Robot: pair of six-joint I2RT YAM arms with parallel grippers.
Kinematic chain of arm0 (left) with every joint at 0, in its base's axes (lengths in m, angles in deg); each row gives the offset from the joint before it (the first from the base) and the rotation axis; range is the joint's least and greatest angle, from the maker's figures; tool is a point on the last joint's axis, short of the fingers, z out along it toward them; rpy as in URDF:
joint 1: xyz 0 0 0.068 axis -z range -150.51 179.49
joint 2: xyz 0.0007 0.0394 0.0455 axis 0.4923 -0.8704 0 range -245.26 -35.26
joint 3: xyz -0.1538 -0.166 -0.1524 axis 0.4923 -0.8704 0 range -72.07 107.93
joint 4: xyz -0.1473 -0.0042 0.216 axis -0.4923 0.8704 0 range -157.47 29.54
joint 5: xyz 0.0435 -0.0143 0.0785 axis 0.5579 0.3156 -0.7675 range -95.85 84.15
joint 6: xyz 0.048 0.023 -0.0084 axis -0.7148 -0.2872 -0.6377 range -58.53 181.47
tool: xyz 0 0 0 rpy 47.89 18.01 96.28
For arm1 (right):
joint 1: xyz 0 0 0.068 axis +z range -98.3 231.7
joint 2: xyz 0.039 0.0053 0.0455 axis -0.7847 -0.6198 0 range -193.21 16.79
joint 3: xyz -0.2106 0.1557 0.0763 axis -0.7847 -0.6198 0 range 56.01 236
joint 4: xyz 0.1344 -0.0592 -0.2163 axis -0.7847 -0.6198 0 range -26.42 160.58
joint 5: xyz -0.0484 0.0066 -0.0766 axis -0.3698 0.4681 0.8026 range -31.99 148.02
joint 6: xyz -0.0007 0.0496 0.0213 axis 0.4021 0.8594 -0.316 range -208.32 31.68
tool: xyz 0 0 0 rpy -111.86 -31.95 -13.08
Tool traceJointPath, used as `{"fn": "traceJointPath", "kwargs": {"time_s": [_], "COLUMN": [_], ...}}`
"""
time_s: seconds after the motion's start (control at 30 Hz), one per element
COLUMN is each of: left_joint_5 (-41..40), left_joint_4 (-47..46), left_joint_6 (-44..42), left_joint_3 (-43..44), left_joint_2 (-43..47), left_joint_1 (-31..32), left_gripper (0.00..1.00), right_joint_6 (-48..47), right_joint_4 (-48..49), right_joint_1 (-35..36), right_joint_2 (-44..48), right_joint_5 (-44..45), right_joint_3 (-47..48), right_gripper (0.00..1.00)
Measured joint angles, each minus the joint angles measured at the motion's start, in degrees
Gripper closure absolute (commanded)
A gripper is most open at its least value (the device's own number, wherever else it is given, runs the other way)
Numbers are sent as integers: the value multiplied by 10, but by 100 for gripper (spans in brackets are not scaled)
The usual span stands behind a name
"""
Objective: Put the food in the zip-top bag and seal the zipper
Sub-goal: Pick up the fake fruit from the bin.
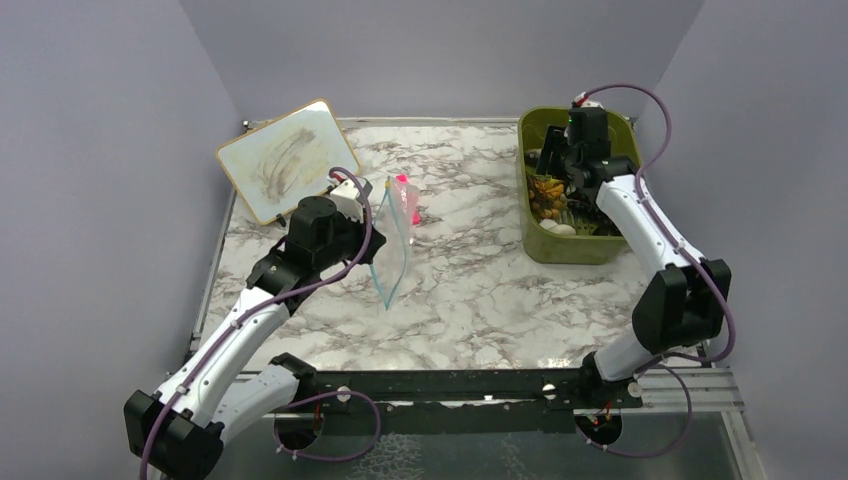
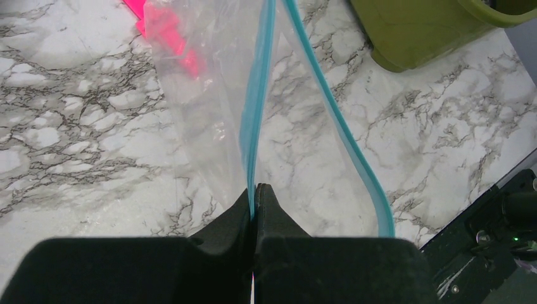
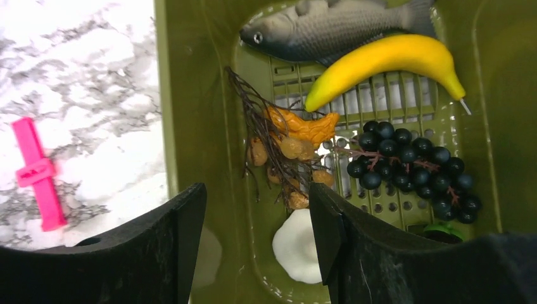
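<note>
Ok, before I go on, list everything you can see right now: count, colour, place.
zip-top bag: one, clear, held up left of the table's middle, mouth open
zipper: one, blue-teal, along the bag's mouth
fish: one, grey, in the bin
banana: one, yellow, in the bin beside the fish
orange piece: one, orange, in the bin
grape bunch: one, dark, in the bin
white piece: one, white, in the bin
brownish bits: several, brown, by the orange piece
bin: one, olive-green, far right
clip: one, pink, on the table
board: one, white, smudged, far left
table: one, marbled white
left fingers: shut on the zipper
right fingers: open, above the bin
</note>
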Motion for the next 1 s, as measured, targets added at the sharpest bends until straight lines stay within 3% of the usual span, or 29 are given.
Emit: {"fn": "traceJointPath", "kwargs": {"time_s": [0.33,0.73,0.83,1.0], "left_joint_5": [-16,-32,-35,-39], "left_joint_4": [0,0,0,0], "left_joint_6": [-2,-6,-6,-6], "left_joint_3": [0,0,0,0], "left_joint_2": [25,43,43,43], "left_joint_1": [0,0,0,0], "left_gripper": [100,100,100,100], "right_joint_6": [-3,134,149,160], "right_joint_4": [-1,-35,-37,-39], "right_joint_1": [-41,-52,-52,-55], "right_joint_2": [-113,-214,-218,-218], "right_joint_5": [-31,-17,-10,4], "right_joint_3": [4,77,77,77], "right_gripper": [44,42,49,71]}}
